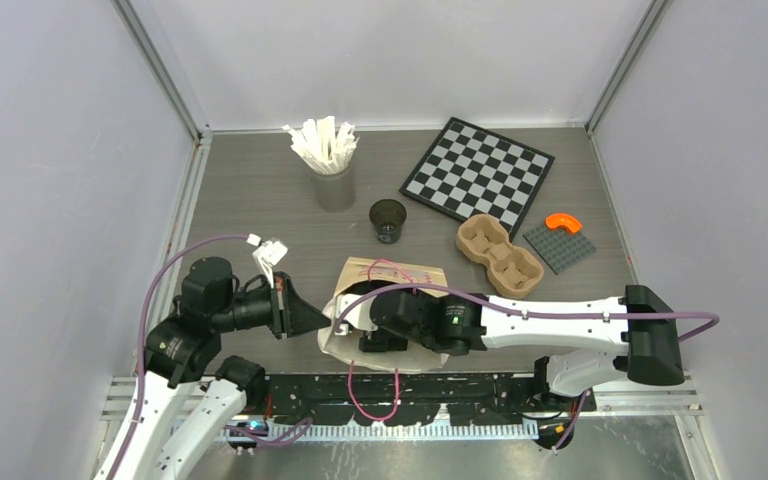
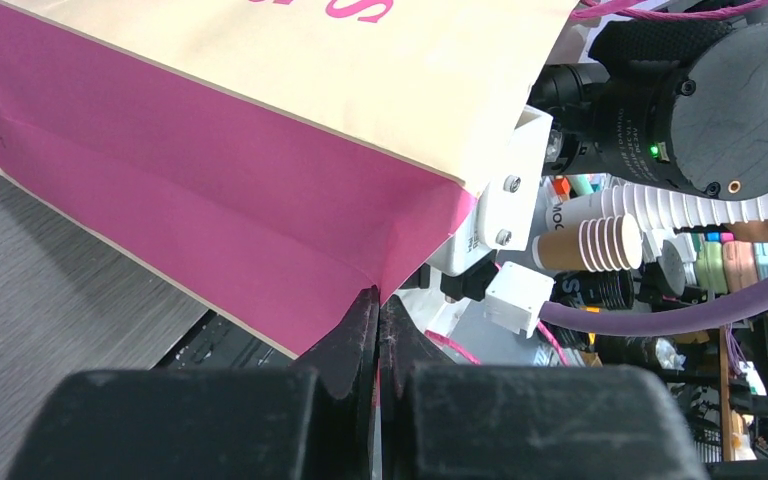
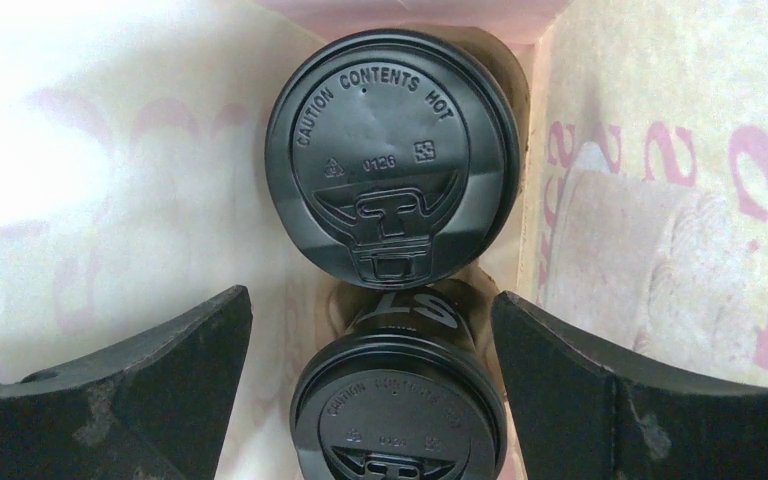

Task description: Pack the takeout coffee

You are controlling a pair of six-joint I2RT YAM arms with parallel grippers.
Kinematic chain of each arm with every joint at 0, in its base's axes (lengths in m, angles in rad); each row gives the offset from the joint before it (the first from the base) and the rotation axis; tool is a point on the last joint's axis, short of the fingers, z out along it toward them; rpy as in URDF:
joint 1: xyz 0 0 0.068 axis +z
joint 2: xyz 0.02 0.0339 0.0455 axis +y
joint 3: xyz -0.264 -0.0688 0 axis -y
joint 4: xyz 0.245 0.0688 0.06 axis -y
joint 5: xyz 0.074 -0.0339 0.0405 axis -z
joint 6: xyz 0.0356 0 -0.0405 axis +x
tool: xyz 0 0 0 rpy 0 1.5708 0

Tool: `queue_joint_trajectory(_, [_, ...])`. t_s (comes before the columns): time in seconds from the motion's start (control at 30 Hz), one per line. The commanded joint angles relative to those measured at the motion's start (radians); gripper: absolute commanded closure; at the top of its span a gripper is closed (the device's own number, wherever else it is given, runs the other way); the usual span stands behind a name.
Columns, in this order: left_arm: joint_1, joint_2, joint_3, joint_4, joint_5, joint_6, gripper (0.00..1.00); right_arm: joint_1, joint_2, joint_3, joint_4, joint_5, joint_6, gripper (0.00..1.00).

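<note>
black cups [image 3: 392, 160], pink-and-cream bag [image 2: 210, 220], black-and-grey chequered board [image 1: 477, 170]

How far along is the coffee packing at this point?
Done: an upper lidded cup and a lower lidded cup are inside the paper bag. In hand: the left gripper pinches the bag's corner, jaws shut; the right gripper is inside the bag, jaws open, holding nothing. Left: probably withdrawing the right gripper; a lidless dark cup on the table may need packing too.

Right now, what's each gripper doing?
Left gripper: closed, pinching the paper bag edge.
Right gripper: open, inside the bag above two lidded cups.
</note>
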Motion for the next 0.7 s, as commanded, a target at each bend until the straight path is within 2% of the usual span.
queue_joint_trajectory(0.0, [-0.003,-0.003,0.037,-0.004,-0.004,-0.010,1.00,-0.007,-0.055,0.052,-0.006,-0.001,0.040,0.07])
queue_joint_trajectory(0.67, [-0.004,-0.042,0.009,0.031,-0.029,-0.070,1.00,-0.046,-0.054,0.079,-0.055,-0.041,0.086,0.07])
